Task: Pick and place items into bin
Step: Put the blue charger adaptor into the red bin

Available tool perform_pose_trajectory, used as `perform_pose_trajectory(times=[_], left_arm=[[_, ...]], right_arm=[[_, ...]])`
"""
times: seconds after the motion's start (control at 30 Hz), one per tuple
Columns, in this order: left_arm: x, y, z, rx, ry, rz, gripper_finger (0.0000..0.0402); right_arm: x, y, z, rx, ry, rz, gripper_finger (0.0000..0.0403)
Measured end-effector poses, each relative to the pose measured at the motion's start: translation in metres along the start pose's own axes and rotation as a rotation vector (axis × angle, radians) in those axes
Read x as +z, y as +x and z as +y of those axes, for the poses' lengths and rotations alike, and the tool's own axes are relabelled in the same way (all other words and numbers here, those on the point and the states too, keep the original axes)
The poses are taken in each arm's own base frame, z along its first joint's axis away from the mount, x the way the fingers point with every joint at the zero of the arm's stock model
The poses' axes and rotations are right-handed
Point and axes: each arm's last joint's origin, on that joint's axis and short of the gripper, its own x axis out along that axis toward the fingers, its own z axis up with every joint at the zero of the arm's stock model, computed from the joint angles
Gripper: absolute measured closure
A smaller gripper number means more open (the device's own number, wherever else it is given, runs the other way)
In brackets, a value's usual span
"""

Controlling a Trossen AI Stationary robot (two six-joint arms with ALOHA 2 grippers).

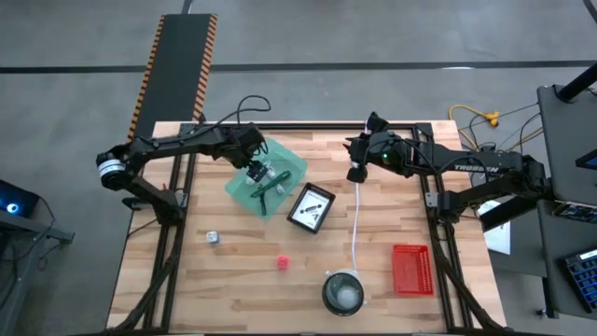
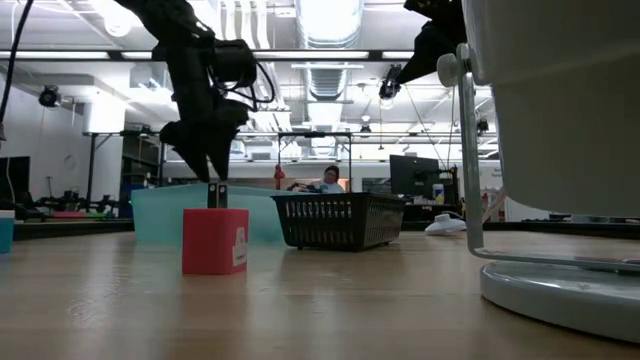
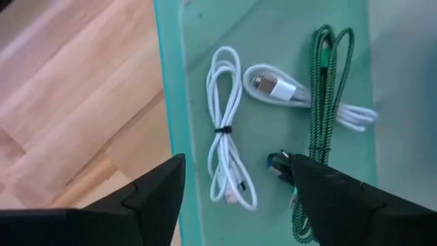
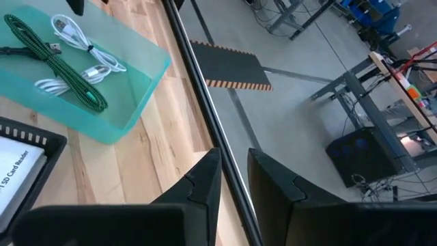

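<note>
Right now the translucent green bin (image 1: 291, 166) holds four cables: two coiled white cables (image 3: 225, 137) lying side by side, one with a silver plug, one black cable, and one green braided cable (image 3: 324, 102) folded long beside them. The left gripper (image 1: 256, 170) hangs just above the bin, its fingers (image 3: 147, 195) standing apart with nothing between them. Out on the wooden table (image 1: 233, 271) I count one small blue-and-white cube (image 1: 214, 238), one pinkish-red cube (image 1: 282, 262), one black mesh tray (image 1: 312, 207) with a white printed card in it, one red basket (image 1: 411, 269) and one round grey device on a stand. A long white cord (image 1: 357, 219) runs from the device toward the right gripper (image 1: 356, 161), which waits over the table's far edge, its fingers (image 4: 198, 184) nearly together and holding nothing visible.
</note>
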Motion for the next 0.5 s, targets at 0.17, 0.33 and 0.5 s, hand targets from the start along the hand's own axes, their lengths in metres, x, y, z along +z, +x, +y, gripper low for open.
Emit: perform_pose_trajectory(times=[0.17,0.33,0.5], left_arm=[[0.002,-0.013,-0.001,-0.055,0.05,-0.068,0.0148],[-0.005,-0.031,-0.005,-0.122,0.093,-0.101,0.0148],[-0.018,-0.048,-0.012,-0.201,0.141,-0.101,0.0148]], right_arm=[[0.0,0.0,0.0,0.0,0.0,0.0,0.0342],[0.0,0.0,0.0,0.0,0.0,0.0,0.0342],[0.0,0.0,0.0,0.0,0.01,0.0,0.0342]])
